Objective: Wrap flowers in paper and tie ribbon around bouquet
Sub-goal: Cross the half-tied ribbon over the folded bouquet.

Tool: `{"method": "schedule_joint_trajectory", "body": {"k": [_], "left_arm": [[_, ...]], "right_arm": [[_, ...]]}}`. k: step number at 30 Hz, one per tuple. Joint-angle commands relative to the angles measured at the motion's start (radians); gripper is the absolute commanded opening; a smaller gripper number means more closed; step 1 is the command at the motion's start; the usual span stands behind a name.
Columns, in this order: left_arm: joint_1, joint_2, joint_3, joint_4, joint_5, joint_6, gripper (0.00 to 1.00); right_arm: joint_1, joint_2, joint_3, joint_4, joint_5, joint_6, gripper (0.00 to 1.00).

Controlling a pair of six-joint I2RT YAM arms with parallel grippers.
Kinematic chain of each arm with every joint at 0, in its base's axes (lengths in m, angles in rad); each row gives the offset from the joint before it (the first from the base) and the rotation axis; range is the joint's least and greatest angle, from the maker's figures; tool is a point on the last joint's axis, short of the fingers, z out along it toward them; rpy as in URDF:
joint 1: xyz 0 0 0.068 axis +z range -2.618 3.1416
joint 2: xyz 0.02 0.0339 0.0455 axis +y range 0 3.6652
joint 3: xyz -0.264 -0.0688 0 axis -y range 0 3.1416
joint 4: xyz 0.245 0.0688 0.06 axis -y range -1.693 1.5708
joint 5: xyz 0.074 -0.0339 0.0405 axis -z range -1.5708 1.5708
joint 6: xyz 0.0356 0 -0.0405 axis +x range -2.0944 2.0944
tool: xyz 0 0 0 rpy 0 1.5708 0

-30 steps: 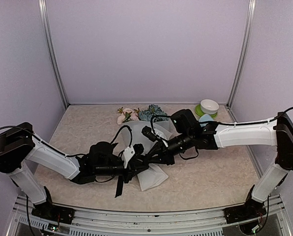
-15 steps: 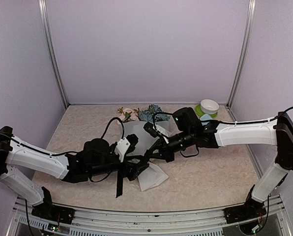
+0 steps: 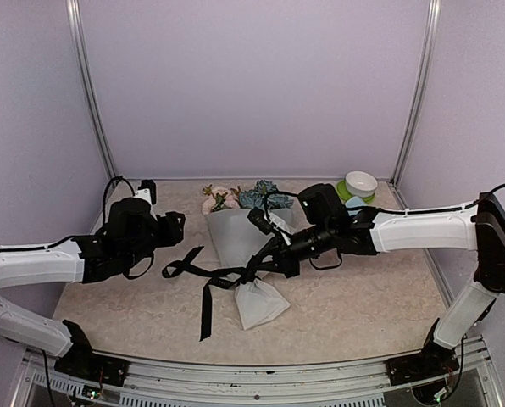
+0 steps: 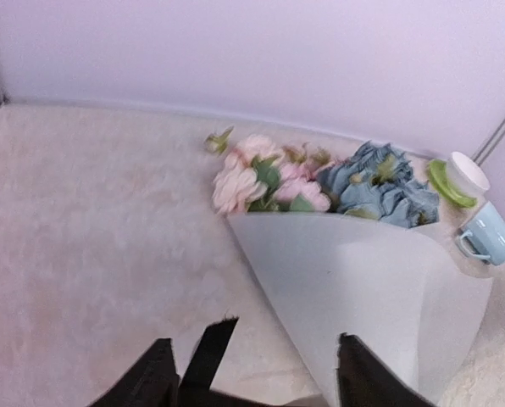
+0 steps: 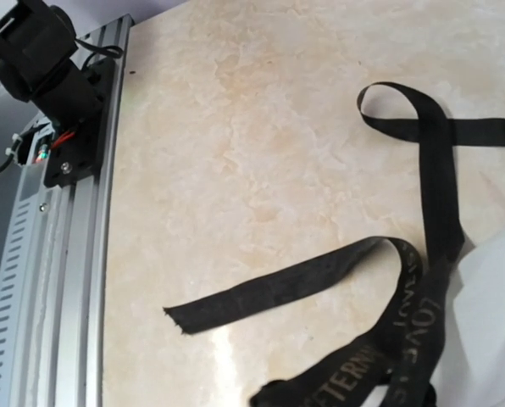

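The bouquet lies on the table, with pink and blue flowers (image 3: 235, 197) topping a cone of frosted white paper (image 3: 234, 237). The black ribbon (image 3: 206, 309) crosses the cone's narrow part, loops off to the left and trails toward the front edge. My right gripper (image 3: 252, 273) sits at that crossing, shut on the ribbon (image 5: 303, 284), whose lettered stretch rises to the bottom edge of the right wrist view. My left gripper (image 3: 172, 229) hangs to the left, apart from the bouquet. Its fingers (image 4: 161, 373) stand open. A loose ribbon end (image 4: 208, 356) lies on the table between them, beside the paper (image 4: 363, 280).
A light blue mug (image 4: 483, 233), a green plate and a white bowl (image 3: 360, 184) stand at the back right near the flowers. The aluminium frame rail (image 5: 58, 254) runs along the table's near edge. Purple walls close in the back and both sides.
My left gripper opened, let go of the ribbon and pulled back to the left, away from the bouquet. My right gripper closed on the ribbon and stayed at the cone.
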Motion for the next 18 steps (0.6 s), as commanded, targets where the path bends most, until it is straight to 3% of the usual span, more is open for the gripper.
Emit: {"method": "schedule_joint_trajectory", "body": {"k": [1,4,13,16,18], "left_arm": [[0.079,0.156,0.024,-0.316,0.049,-0.244,0.7],[0.162,0.268,0.014,-0.32,0.154,-0.306,0.68],[0.194,0.323,-0.092,-0.187,0.218,-0.303,0.63],[0.195,0.336,-0.111,-0.171,0.226,-0.31,0.54],[0.197,0.347,-0.116,-0.161,0.234,-0.308,0.35]], "right_arm": [[-0.006,-0.007,0.021,0.011,-0.023,0.002,0.0],[-0.005,0.0,0.036,-0.001,-0.024,0.0,0.0],[-0.007,-0.001,0.024,0.006,-0.018,-0.001,0.0],[-0.008,-0.007,0.022,0.007,-0.016,-0.001,0.0],[-0.008,-0.011,0.022,0.008,-0.021,0.0,0.0]]}}
